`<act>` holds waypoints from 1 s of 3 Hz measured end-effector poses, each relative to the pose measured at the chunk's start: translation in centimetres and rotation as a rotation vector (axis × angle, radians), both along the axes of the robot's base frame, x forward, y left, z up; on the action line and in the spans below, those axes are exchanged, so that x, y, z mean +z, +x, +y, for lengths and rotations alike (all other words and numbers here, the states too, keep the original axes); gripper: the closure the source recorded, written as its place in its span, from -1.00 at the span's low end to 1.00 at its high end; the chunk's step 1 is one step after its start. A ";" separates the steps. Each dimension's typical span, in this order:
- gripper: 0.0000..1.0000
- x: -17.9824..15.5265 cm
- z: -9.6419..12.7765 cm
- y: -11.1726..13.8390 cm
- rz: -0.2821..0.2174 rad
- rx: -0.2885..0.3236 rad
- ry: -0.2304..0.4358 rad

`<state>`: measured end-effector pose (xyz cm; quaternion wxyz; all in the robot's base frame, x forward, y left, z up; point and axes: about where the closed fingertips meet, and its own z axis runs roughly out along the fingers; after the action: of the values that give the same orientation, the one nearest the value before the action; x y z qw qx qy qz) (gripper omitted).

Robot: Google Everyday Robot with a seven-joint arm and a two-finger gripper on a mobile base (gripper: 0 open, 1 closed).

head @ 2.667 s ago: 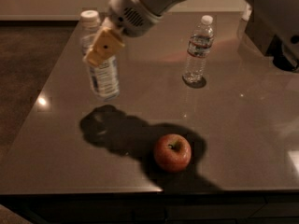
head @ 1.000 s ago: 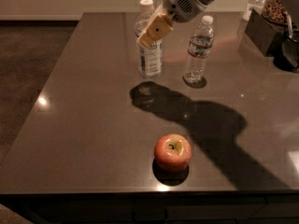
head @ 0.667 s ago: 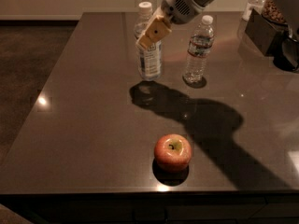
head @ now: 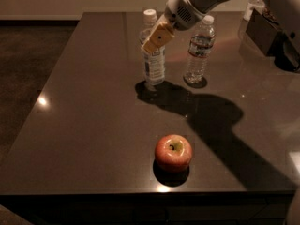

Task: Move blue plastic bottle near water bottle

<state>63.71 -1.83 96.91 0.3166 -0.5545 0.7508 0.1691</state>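
Observation:
The blue plastic bottle (head: 154,65), stout with a white cap and a pale blue label, is held upright just above the dark table (head: 89,125) at the back centre. My gripper (head: 151,44) comes down from the upper right and is shut around its upper body, with one tan finger (head: 158,36) across the front. The water bottle (head: 198,51), slim and ribbed with a small white cap, stands just right of it with a narrow gap between them.
A red apple (head: 173,152) lies near the table's front edge. A dark box (head: 269,31) sits at the back right corner. My arm casts a wide shadow across the right half. The table's left edge drops to dark floor.
The gripper carried the blue plastic bottle from the back left toward the right to beside the water bottle. Over the last second it has moved down and a little to the right.

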 end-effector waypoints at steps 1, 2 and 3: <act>1.00 -0.9 -0.7 0.5 0.012 -0.014 -0.001; 1.00 -1.7 -1.4 0.9 0.017 -0.032 -0.005; 0.74 -2.1 -1.8 1.2 0.008 -0.046 -0.013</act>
<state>64.95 -3.61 94.83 0.3140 -0.5385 0.7656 0.1593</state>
